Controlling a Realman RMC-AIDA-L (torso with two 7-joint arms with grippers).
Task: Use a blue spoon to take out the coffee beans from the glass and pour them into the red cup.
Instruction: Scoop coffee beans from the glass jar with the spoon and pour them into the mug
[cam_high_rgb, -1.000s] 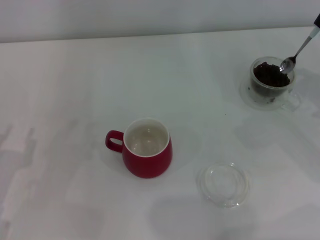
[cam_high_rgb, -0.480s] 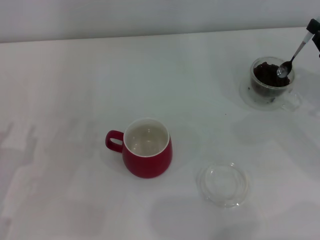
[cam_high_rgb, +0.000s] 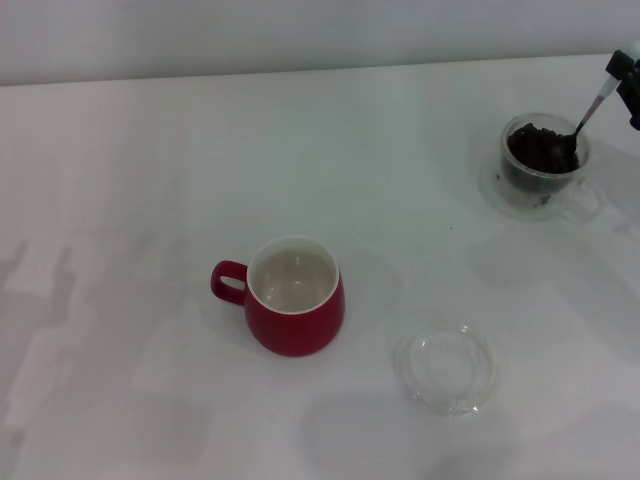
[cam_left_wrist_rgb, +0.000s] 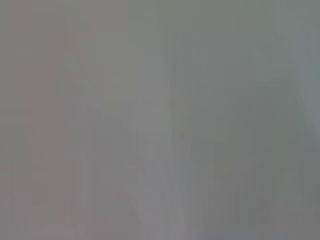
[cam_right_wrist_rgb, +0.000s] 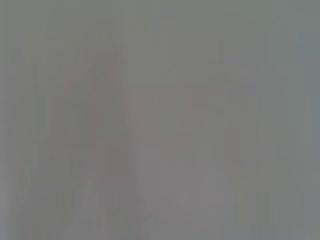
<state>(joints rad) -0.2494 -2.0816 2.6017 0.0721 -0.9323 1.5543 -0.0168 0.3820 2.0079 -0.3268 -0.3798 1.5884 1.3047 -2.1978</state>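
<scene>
The table (cam_high_rgb: 150, 150) is white and wide. On it, near the middle, stands the red cup (cam_high_rgb: 296, 310), white inside with nothing in it, handle toward my left. Just right of it and nearer lies a shallow clear dish (cam_high_rgb: 447, 368). Well apart, at the far right, sits the glass (cam_high_rgb: 541, 165), full of coffee beans (cam_high_rgb: 535, 148).

My right gripper (cam_high_rgb: 628, 78) shows only as a dark sliver at the frame's right edge, pinching the pale handle of the spoon (cam_high_rgb: 588, 116); the stem slants down and the bowl is sunk in the beans. My left gripper is out of sight.

The spoon is thin, stiff and light, and the smooth handle could twist in my grip, so a hold high on the handle suits it. The beans are loose and will probably roll off a tilted bowl. The glass is thick but could slide if I pry.

Only the head view shows any of this; both wrist views are blank grey.
</scene>
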